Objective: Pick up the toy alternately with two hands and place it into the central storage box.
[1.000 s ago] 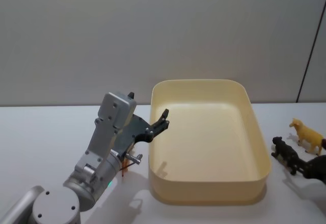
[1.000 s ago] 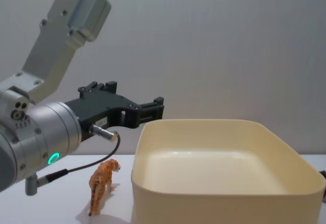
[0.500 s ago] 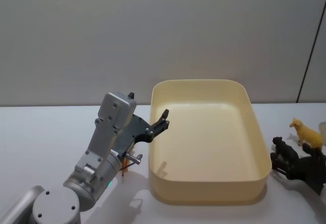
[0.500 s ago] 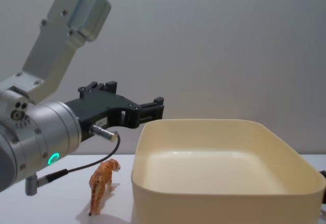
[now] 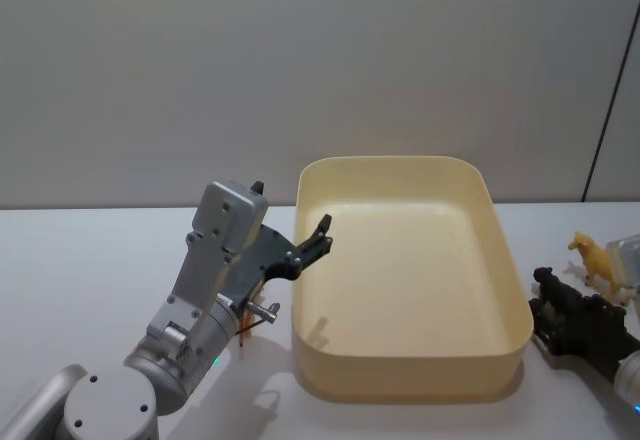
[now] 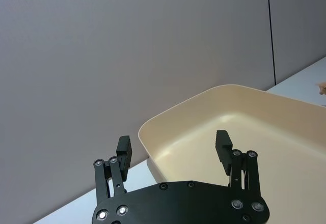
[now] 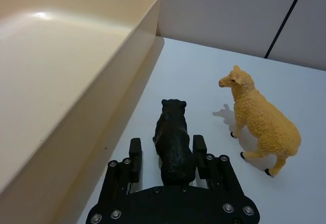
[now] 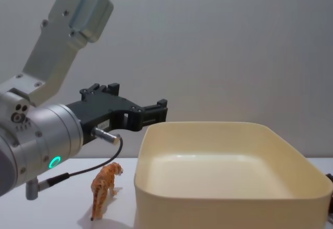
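The central storage box (image 5: 410, 378) is a large cream-yellow tub in the middle of the white table, with nothing in it. A black toy animal (image 7: 173, 142) stands just right of the box. My right gripper (image 7: 167, 150) is half open and closing, with one finger on each side of its body. In the head view that right gripper (image 5: 562, 312) covers most of the black toy (image 5: 545, 279). My left gripper (image 5: 315, 240) hangs open over the box's left rim, holding nothing. An orange tiger toy (image 8: 104, 187) stands on the table under the left arm.
A yellow sheep toy (image 7: 260, 117) stands close to the right of the black toy, near the right gripper's outer finger. The box wall (image 7: 102, 107) runs along the other side. A grey wall stands behind the table.
My right gripper has come in from the lower right and now straddles the black toy. The left arm, the tiger and the box have not moved.
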Controlling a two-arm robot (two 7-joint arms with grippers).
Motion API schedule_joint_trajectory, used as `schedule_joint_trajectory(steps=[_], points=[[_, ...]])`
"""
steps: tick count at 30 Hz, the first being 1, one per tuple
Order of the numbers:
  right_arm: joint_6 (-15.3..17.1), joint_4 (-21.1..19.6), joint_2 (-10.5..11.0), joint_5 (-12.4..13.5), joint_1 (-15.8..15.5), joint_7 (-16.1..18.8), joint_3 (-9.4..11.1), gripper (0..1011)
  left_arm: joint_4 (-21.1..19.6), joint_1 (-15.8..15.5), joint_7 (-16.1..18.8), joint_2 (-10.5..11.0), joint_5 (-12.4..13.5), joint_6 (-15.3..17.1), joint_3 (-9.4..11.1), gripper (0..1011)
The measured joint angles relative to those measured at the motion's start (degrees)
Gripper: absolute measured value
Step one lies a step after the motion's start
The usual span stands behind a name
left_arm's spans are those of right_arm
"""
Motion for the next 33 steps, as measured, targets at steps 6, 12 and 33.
schedule_joint_trajectory(steps=[6, 12, 33], points=[[0.1, 0.5, -0.2, -0.2, 0.4, 0.2, -0.1, 430, 0.0, 0.0, 0.0, 0.0, 0.0, 0.0, 0.0, 1001], [0.1, 0.7, -0.3, -0.3, 0.5, 0.3, -0.2, 265, 0.0, 0.0, 0.0, 0.0, 0.0, 0.0, 0.0, 1001], [-4.5, -7.6, 1.4, 4.3, -1.5, -1.3, 2.2, 250, 0.0, 0.0, 0.0, 0.0, 0.0, 0.0, 0.0, 1001]])
